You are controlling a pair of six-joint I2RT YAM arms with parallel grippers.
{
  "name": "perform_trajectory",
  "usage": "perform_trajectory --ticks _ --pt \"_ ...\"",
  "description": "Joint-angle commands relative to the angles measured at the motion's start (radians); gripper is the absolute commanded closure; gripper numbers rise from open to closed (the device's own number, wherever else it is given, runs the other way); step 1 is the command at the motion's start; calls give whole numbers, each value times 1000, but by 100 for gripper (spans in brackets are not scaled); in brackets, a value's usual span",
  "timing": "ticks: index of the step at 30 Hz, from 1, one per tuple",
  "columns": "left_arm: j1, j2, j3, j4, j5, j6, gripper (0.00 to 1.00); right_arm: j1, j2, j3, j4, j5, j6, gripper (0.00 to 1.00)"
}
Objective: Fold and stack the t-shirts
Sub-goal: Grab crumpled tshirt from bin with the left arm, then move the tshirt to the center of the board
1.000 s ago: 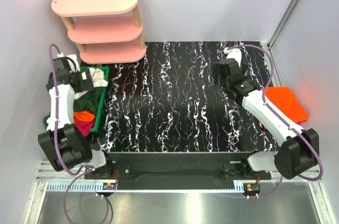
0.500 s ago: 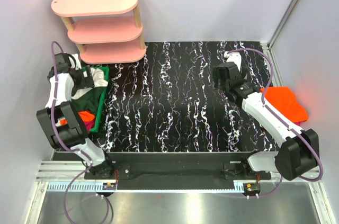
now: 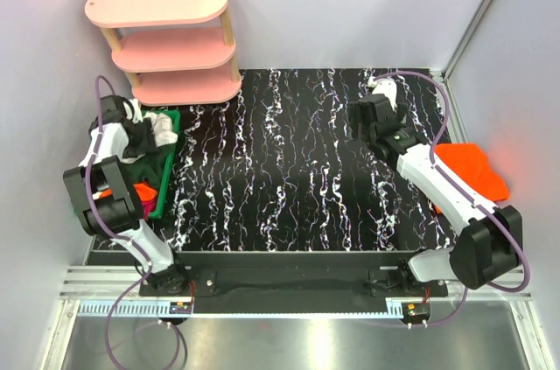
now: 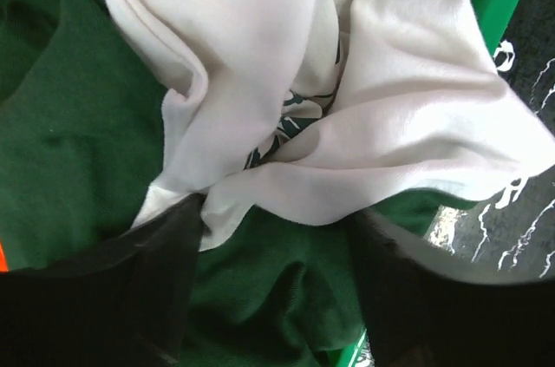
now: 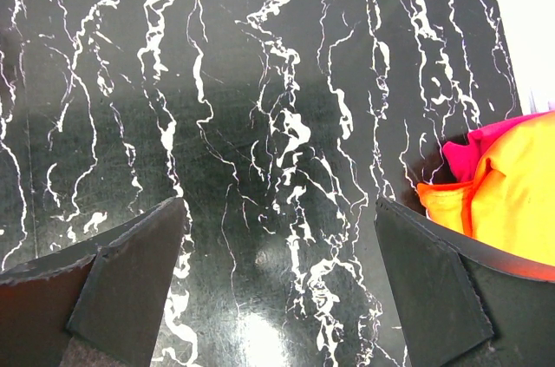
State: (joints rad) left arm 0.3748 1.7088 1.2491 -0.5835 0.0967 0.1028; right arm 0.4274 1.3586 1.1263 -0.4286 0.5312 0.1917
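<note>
T-shirts (image 3: pixel 140 179) lie in two heaps, one on each side of the black marbled table (image 3: pixel 289 169). On the left, a green bin (image 3: pixel 168 176) holds four: one white t-shirt (image 4: pixel 260 81) with a dark print half hidden in its folds, one dark green t-shirt, one orange piece (image 3: pixel 136 188) and one magenta piece (image 3: pixel 150 206) nearer the arm bases. The left gripper (image 4: pixel 277 237) is down in the bin over the crumpled white cloth. Its two fingers stand apart with a fold of white and green between them, and the cloth's edge touches one finger – no pinch shows. On the right edge sits the second heap of two: one orange t-shirt (image 3: pixel 468 164) on top and one magenta t-shirt (image 5: pixel 464 152) peeping out beneath it. The right gripper (image 5: pixel 279 211) hangs over bare table beside that heap, fingers spread wide and holding nothing. One pink shelf unit (image 3: pixel 166 38) with three tiers stands at the far left corner
</note>
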Motion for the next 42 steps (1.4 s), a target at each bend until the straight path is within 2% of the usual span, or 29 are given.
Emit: perform_trajectory --ticks 1,3,4,5,9,13,17,18,24,29,36,40,42 --pt "-2 -37 -19 47 25 2 58 2 20 41 -6 1 9 0" --pt "-4 -46 -22 45 20 3 76 2 27 40 -7 -3 14 0" --pt "-4 -54 -22 44 11 5 93 4 34 40 -6 -5 14 0" --pt "-7 -58 -23 45 5 6 99 2 36 40 -6 -5 14 0" --pt "-17 -101 -24 42 -12 8 100 2 48 43 -2 -5 15 0" --pt "-59 -247 21 21 -3 3 100 2 42 43 4 -5 14 0" --pt "-154 -336 157 -56 9 -17 100 2 34 33 16 -8 15 0" --pt "-169 -347 230 -96 18 -32 100 1 33 32 16 -8 17 0" --pt "-252 -321 531 -241 69 -89 100 2 8 30 27 -7 17 0" --pt "-358 -313 749 -299 69 -62 100 2 -19 30 34 6 2 0" --pt "-534 -279 862 -351 48 26 100 2 -85 10 33 16 -5 0" --pt "-715 -262 880 -352 -1 70 100 2 -125 -8 28 26 0 0" --pt "-761 -241 898 -355 -34 89 100 2 -144 -13 22 20 0 1"
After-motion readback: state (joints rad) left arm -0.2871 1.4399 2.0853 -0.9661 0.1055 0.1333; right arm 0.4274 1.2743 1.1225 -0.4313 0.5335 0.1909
